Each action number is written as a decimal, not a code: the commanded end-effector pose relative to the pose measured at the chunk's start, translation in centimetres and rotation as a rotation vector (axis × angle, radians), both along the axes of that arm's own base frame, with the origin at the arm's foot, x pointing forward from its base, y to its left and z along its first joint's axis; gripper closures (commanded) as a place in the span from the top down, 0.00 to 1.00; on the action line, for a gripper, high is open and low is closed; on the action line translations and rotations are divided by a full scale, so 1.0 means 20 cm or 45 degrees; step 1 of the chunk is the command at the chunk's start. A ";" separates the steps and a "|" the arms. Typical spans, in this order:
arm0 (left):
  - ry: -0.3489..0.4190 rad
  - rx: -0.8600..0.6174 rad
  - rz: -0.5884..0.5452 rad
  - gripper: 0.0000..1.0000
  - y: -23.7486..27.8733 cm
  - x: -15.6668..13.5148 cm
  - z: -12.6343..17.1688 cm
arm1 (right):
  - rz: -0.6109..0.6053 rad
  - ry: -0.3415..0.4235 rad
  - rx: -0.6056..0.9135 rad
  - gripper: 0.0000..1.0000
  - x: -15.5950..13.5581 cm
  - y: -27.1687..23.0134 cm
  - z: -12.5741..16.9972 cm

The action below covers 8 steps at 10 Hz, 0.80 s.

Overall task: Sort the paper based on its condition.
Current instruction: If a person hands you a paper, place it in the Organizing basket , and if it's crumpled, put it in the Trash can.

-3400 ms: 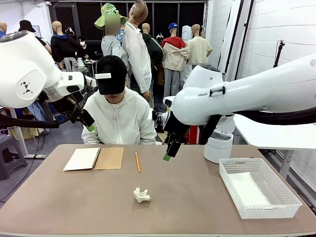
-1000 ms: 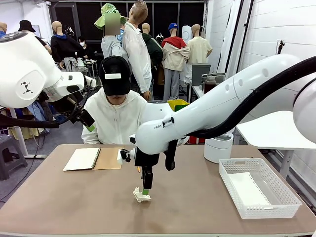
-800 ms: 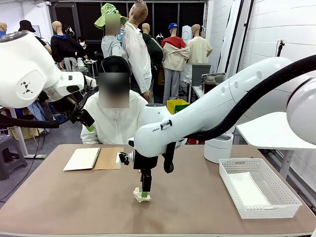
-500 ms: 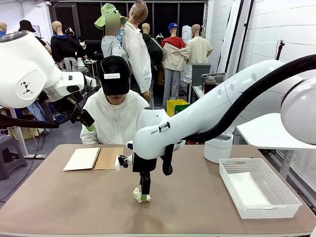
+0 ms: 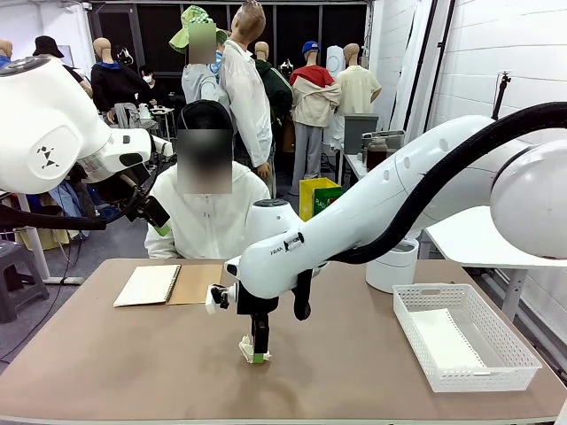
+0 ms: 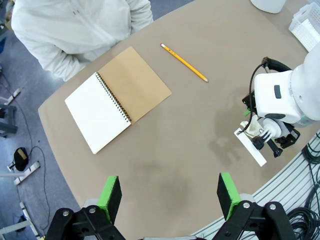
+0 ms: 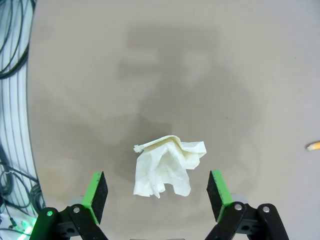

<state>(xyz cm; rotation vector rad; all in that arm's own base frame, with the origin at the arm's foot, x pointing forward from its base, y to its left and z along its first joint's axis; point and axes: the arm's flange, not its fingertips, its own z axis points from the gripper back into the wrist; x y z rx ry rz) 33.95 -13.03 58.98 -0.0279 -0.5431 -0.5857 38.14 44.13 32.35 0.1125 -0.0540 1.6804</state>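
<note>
The paper [image 7: 167, 165] is a crumpled white wad lying on the brown table [image 5: 106, 372] near the front middle. My right gripper [image 7: 157, 192] is straight above it and open, with one green pad on each side of the wad and neither touching it. In the front view the right gripper [image 5: 258, 351] points down with its tips at the paper [image 5: 246, 347]. My left gripper [image 6: 168, 192] hangs open and empty high over the table's left side, and it also appears in the front view [image 5: 159, 226].
An open spiral notebook [image 6: 117, 97] with a brown cover and a yellow pencil [image 6: 184, 62] lie toward the seated person [image 5: 213, 221]. A white basket [image 5: 434, 288] holding a flat white sheet stands at the right. Behind it is a white tub [image 5: 390, 261].
My right arm swung from above the table's middle over to the crumpled paper, then sank lower around it. Its jaws stayed open. The left arm has not moved.
</note>
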 end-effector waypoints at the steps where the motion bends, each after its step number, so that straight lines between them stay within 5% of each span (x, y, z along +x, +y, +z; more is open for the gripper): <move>1: -0.002 -0.002 -0.003 1.00 0.01 0.00 0.00 | -0.027 -0.032 -0.017 1.00 0.02 0.04 -0.04; 5: -0.002 -0.002 -0.003 1.00 0.01 0.00 0.00 | -0.043 -0.017 -0.018 1.00 0.06 0.04 -0.08; 7: -0.002 -0.002 -0.003 1.00 0.01 0.00 0.00 | -0.066 -0.019 -0.009 0.61 0.07 0.05 -0.10; 8: -0.002 -0.002 -0.003 1.00 0.01 0.00 0.00 | -0.065 -0.021 -0.006 0.61 0.08 0.05 -0.11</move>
